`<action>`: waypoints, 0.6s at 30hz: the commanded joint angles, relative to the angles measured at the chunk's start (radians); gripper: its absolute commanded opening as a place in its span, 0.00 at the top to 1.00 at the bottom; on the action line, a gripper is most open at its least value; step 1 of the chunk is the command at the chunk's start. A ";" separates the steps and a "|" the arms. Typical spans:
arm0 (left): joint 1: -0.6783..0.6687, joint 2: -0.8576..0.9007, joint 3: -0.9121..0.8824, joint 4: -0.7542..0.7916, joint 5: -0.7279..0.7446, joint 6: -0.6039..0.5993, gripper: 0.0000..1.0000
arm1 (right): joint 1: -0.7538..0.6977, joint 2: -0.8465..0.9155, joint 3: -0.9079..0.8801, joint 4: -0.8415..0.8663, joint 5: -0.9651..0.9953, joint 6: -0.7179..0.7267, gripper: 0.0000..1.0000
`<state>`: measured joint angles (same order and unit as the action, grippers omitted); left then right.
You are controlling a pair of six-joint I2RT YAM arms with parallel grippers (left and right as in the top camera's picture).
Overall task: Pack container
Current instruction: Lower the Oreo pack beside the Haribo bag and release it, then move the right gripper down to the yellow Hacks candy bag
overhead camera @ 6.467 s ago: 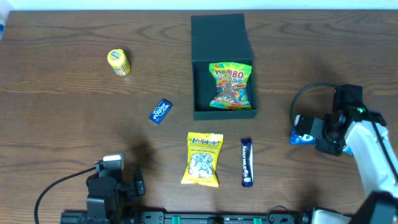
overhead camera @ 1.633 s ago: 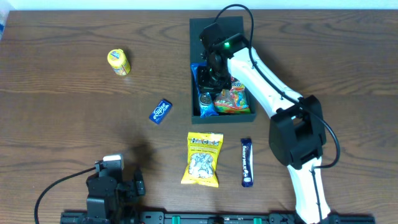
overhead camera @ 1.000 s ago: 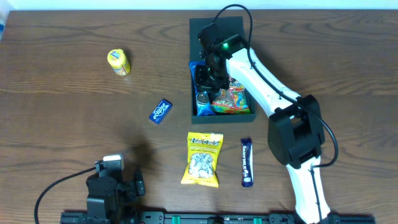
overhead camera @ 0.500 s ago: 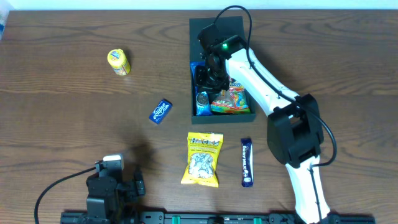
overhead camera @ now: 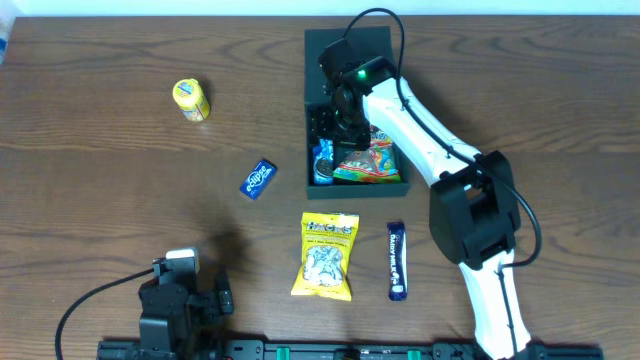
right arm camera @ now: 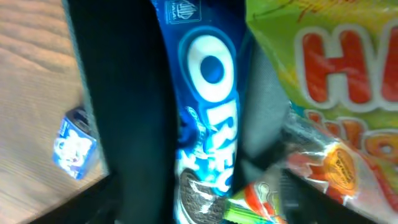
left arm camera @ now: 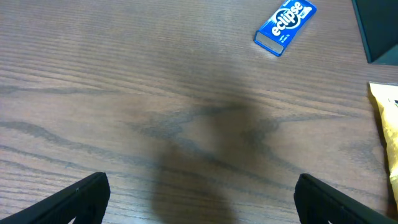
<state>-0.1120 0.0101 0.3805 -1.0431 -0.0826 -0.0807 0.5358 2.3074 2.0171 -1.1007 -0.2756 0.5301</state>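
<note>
The container (overhead camera: 360,186), a dark square box with its flap lid laid back, stands at the table's far middle. Inside lie a blue Oreo packet (overhead camera: 323,160) along the left wall and a colourful gummy bag (overhead camera: 368,160) to its right. My right gripper (overhead camera: 337,125) hangs inside the box, open. In the right wrist view its blurred dark fingers straddle the Oreo packet (right arm camera: 208,124) without gripping it, with the gummy bag (right arm camera: 329,93) beside it. My left gripper (left arm camera: 205,205) is open over bare wood at the near left, holding nothing.
On the table lie a yellow snack bag (overhead camera: 326,255), a dark blue bar (overhead camera: 397,260), a small blue Eclipse packet (overhead camera: 259,178) and a yellow can (overhead camera: 190,100). The left arm (overhead camera: 183,285) rests at the near edge.
The right gripper's jaws have opened inside the container and let go of the Oreo packet, which now lies along the left wall. The left arm has not moved.
</note>
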 commanded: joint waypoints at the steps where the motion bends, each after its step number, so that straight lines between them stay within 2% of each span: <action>1: 0.007 -0.006 -0.028 -0.045 -0.002 -0.020 0.05 | -0.001 -0.032 0.031 -0.011 -0.008 -0.082 0.01; 11: 0.007 -0.006 -0.028 -0.045 -0.002 -0.020 0.04 | 0.000 -0.296 0.031 -0.032 0.153 -0.220 0.01; 18: 0.007 -0.006 -0.028 -0.045 -0.002 -0.020 0.04 | 0.004 -0.471 0.030 -0.163 0.182 -0.247 0.01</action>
<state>-0.1120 0.0101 0.3805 -1.0431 -0.0826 -0.0811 0.5346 1.8713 2.0407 -1.2350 -0.1249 0.3172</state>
